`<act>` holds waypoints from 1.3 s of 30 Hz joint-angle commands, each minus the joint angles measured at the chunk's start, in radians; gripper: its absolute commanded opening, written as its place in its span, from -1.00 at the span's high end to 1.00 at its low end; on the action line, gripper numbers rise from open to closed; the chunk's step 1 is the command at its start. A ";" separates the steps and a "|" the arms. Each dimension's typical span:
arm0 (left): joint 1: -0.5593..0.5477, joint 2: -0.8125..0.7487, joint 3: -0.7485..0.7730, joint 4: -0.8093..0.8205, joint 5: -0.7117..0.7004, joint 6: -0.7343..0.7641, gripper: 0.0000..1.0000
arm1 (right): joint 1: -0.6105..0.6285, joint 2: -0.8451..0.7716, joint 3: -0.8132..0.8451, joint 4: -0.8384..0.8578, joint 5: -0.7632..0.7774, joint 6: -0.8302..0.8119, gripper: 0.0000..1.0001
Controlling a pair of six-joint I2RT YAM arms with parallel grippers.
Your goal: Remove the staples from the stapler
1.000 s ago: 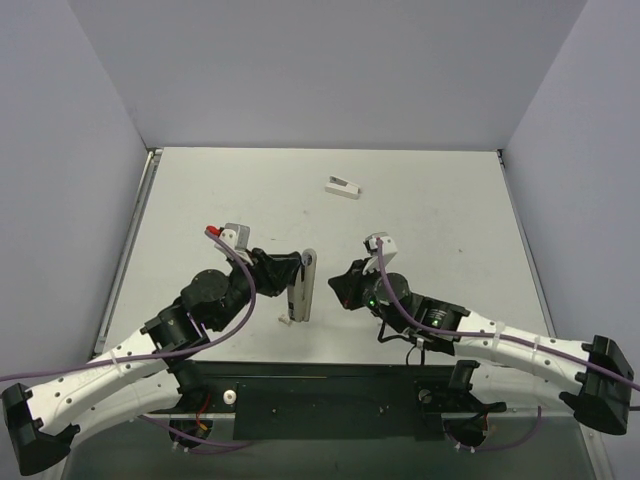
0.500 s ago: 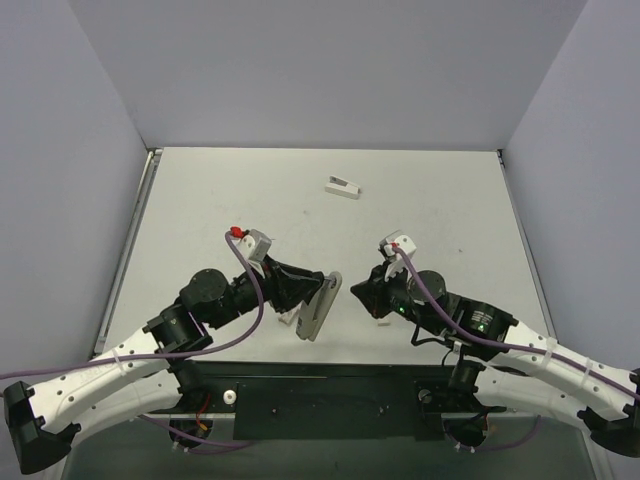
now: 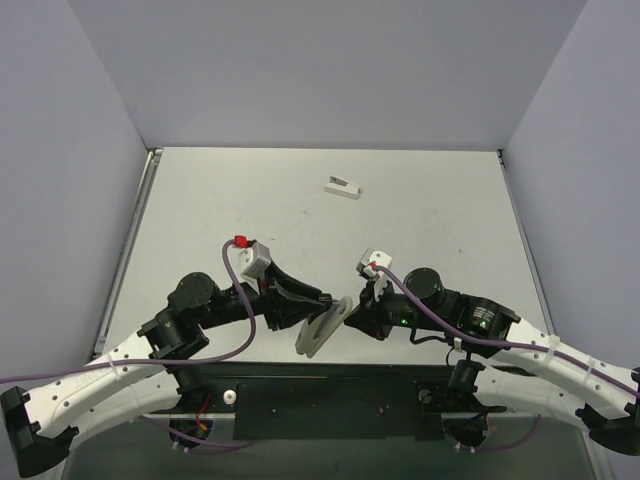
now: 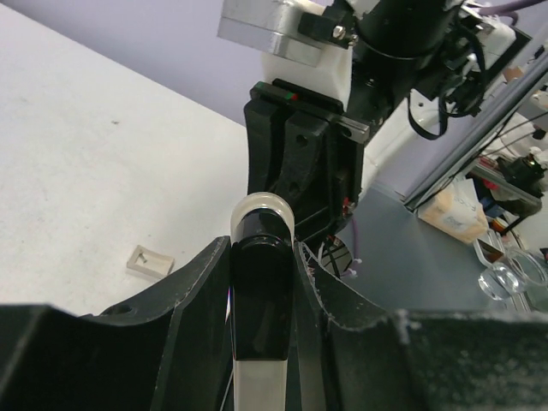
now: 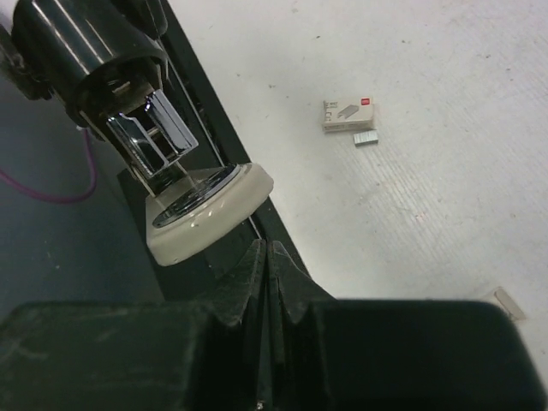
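My left gripper is shut on the stapler, a cream body with a black top, and holds it tilted above the table's near edge. In the left wrist view the stapler is clamped between my fingers, with the right arm's wrist just beyond it. My right gripper is shut, its tips close to the stapler's end. In the right wrist view the shut tips sit just below the stapler's cream end, where a chrome magazine part shows. I see no staples in either gripper.
A small white box lies on the table's far middle. The right wrist view shows a staple box with a red mark and a short staple strip on the table. The black base rail runs along the near edge.
My left gripper has carried the stapler nearer and to the right, tilting it. My right gripper has moved nearer, up to the stapler's end.
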 commanded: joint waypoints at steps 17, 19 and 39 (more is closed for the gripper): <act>-0.006 0.039 -0.021 0.210 0.290 -0.011 1.00 | 0.013 0.200 0.217 0.106 -0.469 -0.170 1.00; -0.006 0.064 -0.018 0.219 0.311 -0.011 1.00 | 0.022 0.261 0.263 0.103 -0.494 -0.182 1.00; -0.049 0.152 -0.024 0.301 0.342 -0.012 1.00 | 0.039 0.358 0.331 0.101 -0.470 -0.248 1.00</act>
